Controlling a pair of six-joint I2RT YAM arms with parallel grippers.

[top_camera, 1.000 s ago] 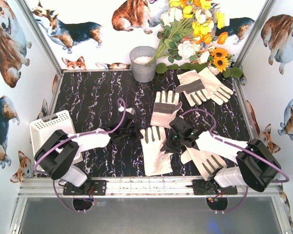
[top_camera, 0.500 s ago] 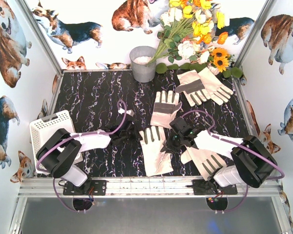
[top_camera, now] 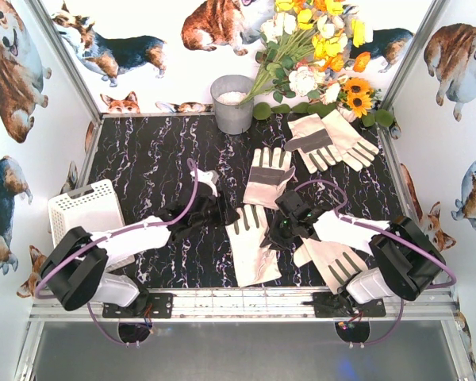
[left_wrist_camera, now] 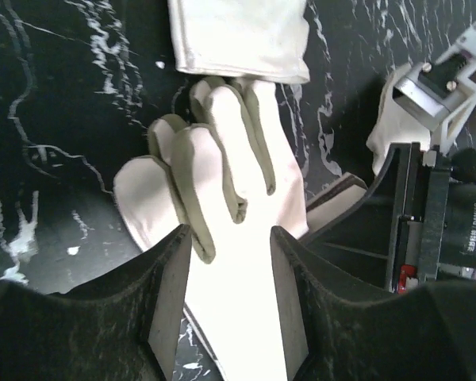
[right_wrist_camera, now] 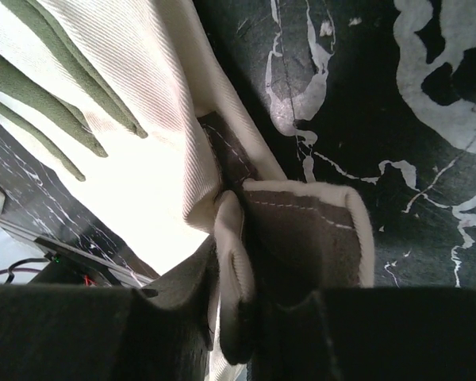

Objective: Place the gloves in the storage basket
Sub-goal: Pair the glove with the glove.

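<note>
Black left tool point(left_wrist_camera: 230, 246) spread over a cream glove point(left_wrist_camera: 222, 151); right tool point(right_wrist_camera: 242, 305) nearly closed, pinching a glove fold point(right_wrist_camera: 230, 222)

Robot-lab test cell, staged rather than lived in. Framed by aluminium posts point(top_camera: 70, 65) with corgi-print wall panels point(top_camera: 32, 151); black marbled tabletop point(top_camera: 143, 167); left arm point(top_camera: 131, 236) and right arm point(top_camera: 353, 230) bolted to front rail point(top_camera: 238, 303); props: flower bunch point(top_camera: 321, 44), grey bucket point(top_camera: 232, 107).

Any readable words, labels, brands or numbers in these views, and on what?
None can be read.
White print on the right arm's black housing, left wrist view: too blurred to read.
No markings visible on the gloves, storage basket or metal bucket.
</note>
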